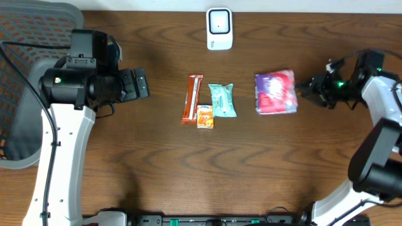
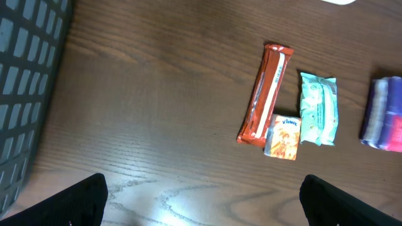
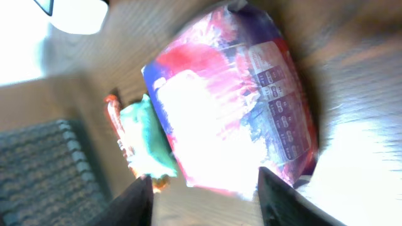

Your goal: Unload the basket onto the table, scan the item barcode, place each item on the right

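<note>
A pink and purple package (image 1: 276, 92) lies flat on the wooden table right of centre; it fills the right wrist view (image 3: 232, 107) with its printed panel facing up. My right gripper (image 1: 303, 88) stands just right of it, open, its dark fingers (image 3: 141, 201) apart with only table and the package's near edge between them (image 3: 207, 201). The white scanner (image 1: 219, 28) stands at the table's far edge, centre. My left gripper (image 1: 143, 85) hovers wide open over bare wood (image 2: 201, 201) to the left of the items.
An orange bar (image 1: 193, 98), a small orange pack (image 1: 205, 117) and a teal tissue pack (image 1: 222, 100) lie together mid-table, also in the left wrist view. A grey plastic basket (image 1: 25, 37) stands far left.
</note>
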`<state>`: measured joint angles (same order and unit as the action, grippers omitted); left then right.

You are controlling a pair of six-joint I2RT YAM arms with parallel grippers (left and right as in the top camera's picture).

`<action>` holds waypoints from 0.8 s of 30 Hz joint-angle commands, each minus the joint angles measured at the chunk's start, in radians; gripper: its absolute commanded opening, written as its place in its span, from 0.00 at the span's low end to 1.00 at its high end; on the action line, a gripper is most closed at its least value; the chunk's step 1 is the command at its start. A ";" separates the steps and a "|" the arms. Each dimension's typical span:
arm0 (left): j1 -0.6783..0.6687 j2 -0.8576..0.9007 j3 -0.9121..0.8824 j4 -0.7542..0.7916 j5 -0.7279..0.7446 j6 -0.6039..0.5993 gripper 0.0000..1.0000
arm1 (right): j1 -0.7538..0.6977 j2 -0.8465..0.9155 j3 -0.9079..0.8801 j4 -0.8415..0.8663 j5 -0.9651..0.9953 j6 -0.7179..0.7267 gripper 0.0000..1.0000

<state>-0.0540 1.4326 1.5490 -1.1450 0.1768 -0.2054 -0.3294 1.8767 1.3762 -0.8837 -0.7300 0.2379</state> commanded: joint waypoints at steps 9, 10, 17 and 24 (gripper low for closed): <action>0.003 0.005 0.005 -0.003 -0.006 0.002 0.98 | 0.055 -0.027 0.003 -0.014 0.407 -0.049 0.73; 0.003 0.005 0.005 -0.003 -0.006 0.002 0.98 | 0.054 -0.011 -0.003 -0.003 0.395 -0.052 0.72; 0.003 0.005 0.005 -0.003 -0.006 0.002 0.98 | 0.062 0.116 -0.031 0.089 0.179 -0.151 0.59; 0.003 0.005 0.005 -0.003 -0.006 0.002 0.98 | 0.094 0.245 -0.031 0.140 0.107 -0.174 0.50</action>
<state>-0.0540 1.4326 1.5494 -1.1454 0.1768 -0.2054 -0.2604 2.0743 1.3514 -0.7444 -0.5961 0.0937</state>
